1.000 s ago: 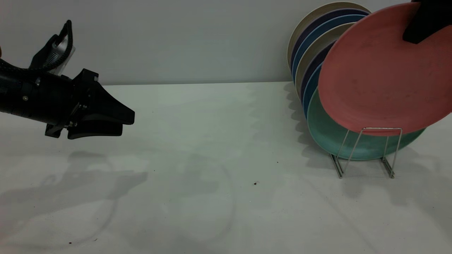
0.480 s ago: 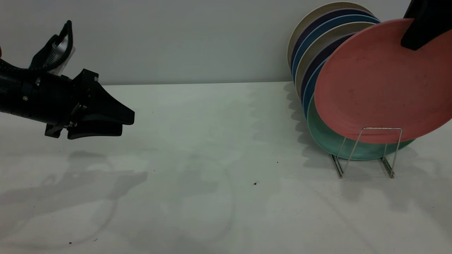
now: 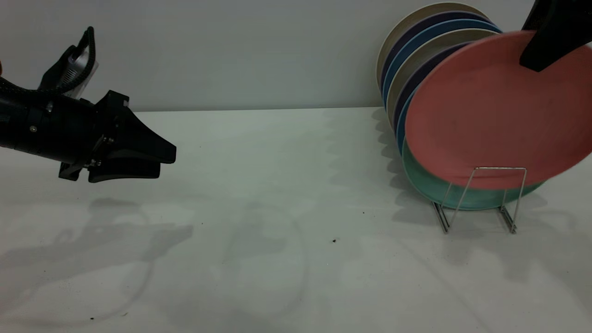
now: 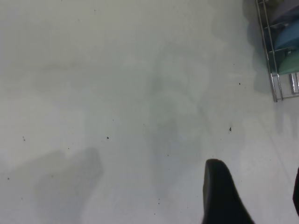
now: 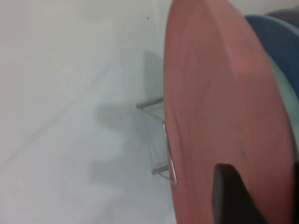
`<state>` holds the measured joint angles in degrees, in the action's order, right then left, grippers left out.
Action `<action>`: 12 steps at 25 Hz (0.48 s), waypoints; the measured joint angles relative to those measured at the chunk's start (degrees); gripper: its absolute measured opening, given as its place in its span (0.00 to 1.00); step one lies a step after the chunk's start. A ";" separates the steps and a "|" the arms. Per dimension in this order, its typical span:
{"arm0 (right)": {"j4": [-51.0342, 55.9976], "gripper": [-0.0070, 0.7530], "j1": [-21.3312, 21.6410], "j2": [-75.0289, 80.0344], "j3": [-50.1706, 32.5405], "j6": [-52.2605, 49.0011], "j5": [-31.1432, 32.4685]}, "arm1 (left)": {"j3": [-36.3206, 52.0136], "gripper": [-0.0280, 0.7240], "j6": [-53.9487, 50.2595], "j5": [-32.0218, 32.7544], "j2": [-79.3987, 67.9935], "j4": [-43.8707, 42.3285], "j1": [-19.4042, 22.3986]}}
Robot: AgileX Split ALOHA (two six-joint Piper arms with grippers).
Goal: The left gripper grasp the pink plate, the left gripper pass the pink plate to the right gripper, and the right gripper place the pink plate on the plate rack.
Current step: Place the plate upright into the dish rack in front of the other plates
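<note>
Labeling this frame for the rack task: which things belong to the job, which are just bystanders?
In the job:
- pink plate
- right gripper, holding the plate's upper edge
- plate rack
- left gripper, parked at far left

Bystanders:
- mint-green plate
- other racked plates
- table

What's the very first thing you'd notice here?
The big pink plate at the right, held up by its top edge in the right gripper, just in front of the mint-green plate and other plates standing in the plate rack. Next, the left gripper, hovering empty over the white table at the left.
</note>
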<state>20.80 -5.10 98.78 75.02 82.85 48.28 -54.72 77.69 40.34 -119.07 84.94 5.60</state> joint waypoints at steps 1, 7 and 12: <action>0.16 0.44 0.00 0.00 0.00 -0.11 0.15 | 0.00 0.58 0.00 0.00 0.00 0.00 0.00; 0.36 0.55 -0.02 0.00 0.00 -2.00 0.19 | 0.00 0.58 0.00 0.00 0.00 0.00 0.00; 0.36 0.55 -0.02 0.00 0.00 -6.60 0.61 | 0.00 0.58 -0.78 -0.33 0.00 0.00 0.00</action>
<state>21.16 -5.13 98.78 75.02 76.25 48.89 -54.72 76.91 40.02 -119.07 84.94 5.60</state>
